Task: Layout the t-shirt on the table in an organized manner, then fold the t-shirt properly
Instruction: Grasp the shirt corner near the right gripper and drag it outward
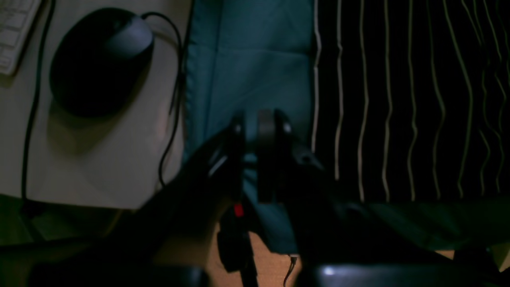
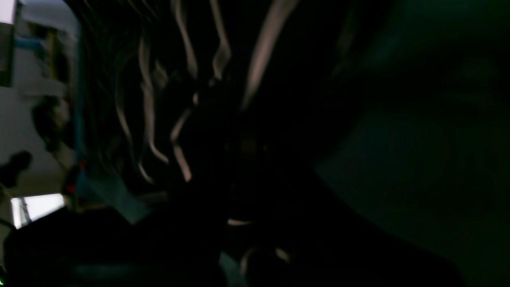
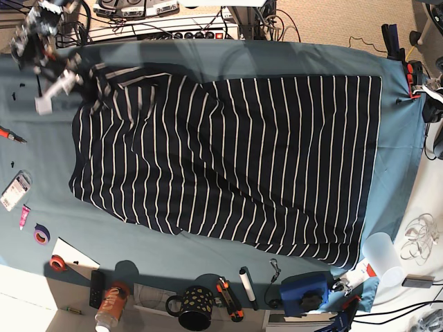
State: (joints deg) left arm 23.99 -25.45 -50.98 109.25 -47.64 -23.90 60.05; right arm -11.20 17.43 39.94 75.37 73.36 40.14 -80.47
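The dark striped t-shirt [image 3: 235,159] lies spread across most of the teal table [image 3: 291,55], with its upper left corner bunched up. My right gripper [image 3: 77,75] is at that bunched corner and shut on the fabric. The right wrist view is very dark, with crumpled stripes of the t-shirt [image 2: 179,119] right against the camera. My left gripper [image 1: 257,129] hovers over the bare teal strip of the table [image 1: 247,59] beside the t-shirt [image 1: 398,99] hem. Its fingers stand almost together with nothing between them. In the base view the left gripper [image 3: 408,93] sits at the right edge.
A black mouse [image 1: 101,59] and a keyboard [image 1: 14,32] lie on the white desk left of the cloth edge. Along the front edge stand a mug [image 3: 190,308], an orange can [image 3: 111,311], tape rolls [image 3: 41,235], a marker [image 3: 247,287] and a white cup [image 3: 381,252]. A power strip [image 3: 166,28] runs along the back.
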